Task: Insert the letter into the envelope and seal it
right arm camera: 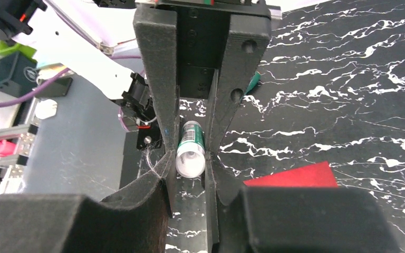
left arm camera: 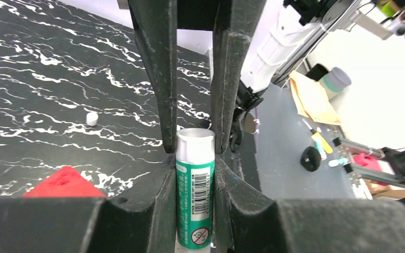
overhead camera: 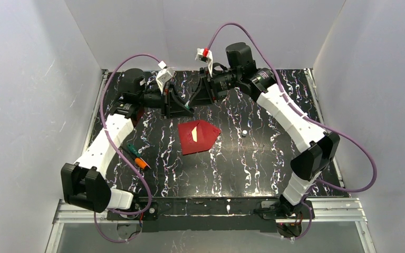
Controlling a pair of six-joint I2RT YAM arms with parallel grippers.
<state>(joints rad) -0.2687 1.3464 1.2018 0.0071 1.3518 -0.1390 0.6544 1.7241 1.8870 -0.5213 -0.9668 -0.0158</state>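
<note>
From above, both arms are stretching forward, left gripper facing right gripper. The envelope is lying on the table, the letter peeking out. Left wrist: jaws are clamping the glue stick. Right wrist: jaws are pinching its white end.

- Envelope: dark red; we see it lying flat at the centre of the table, pointed end toward the right side.
- Letter: we see only a narrow pale strip on the envelope's face.
</note>
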